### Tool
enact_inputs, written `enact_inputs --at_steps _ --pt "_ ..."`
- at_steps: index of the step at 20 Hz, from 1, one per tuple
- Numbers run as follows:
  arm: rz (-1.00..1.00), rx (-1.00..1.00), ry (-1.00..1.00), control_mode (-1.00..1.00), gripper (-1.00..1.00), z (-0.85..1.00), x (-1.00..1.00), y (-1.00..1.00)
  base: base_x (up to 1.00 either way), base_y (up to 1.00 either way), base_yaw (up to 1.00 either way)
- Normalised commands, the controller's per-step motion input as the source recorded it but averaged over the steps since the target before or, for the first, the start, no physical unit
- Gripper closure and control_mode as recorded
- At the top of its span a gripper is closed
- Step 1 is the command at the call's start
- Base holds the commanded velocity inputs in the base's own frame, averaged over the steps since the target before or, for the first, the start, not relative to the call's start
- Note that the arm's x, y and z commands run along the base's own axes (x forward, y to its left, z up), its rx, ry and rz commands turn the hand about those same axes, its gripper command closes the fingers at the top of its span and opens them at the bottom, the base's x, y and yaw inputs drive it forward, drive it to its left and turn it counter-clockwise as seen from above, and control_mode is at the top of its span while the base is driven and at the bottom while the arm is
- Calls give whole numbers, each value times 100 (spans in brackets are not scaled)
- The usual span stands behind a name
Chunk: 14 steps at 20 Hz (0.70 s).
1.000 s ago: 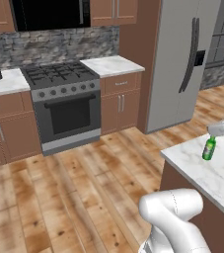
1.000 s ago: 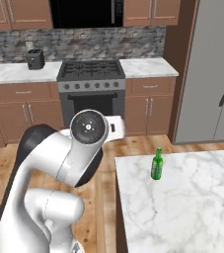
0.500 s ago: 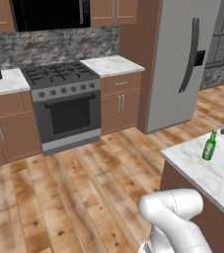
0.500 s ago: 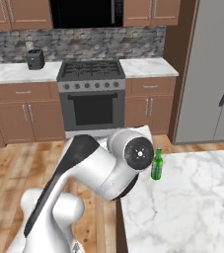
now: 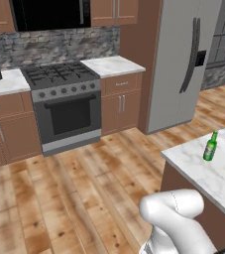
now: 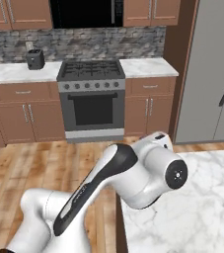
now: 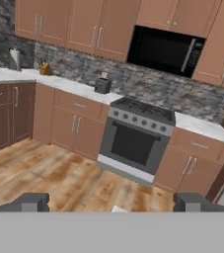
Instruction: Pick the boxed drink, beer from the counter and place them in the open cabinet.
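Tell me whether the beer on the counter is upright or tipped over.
Upright: the beer stands on its base on the counter, neck pointing up, in the left base view.

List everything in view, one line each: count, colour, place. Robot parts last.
beer: one, green bottle, upright on the counter near its edge.
counter: one, white-grey marble on a brown base, right of the floor.
stove: one, grey with black oven door, against the back wall.
microwave: one, black, above the stove.
toaster: one, dark, on the wall counter left of the stove.
fridge: one, grey, right of the stove.
tool: one, dark tips, open, facing the stove.
arm: one, white, over the counter edge.
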Motion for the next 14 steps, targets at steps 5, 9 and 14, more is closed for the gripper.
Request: enact_inputs --at_steps 5,9,14 --pt "13 -2 -9 -100 -100 -28 23 -46 0 0 0" --pt "12 -1 -10 -100 -100 -30 19 -46 0 0 0" --pt "9 -1 -5 -100 -100 -37 15 -44 0 0 0"
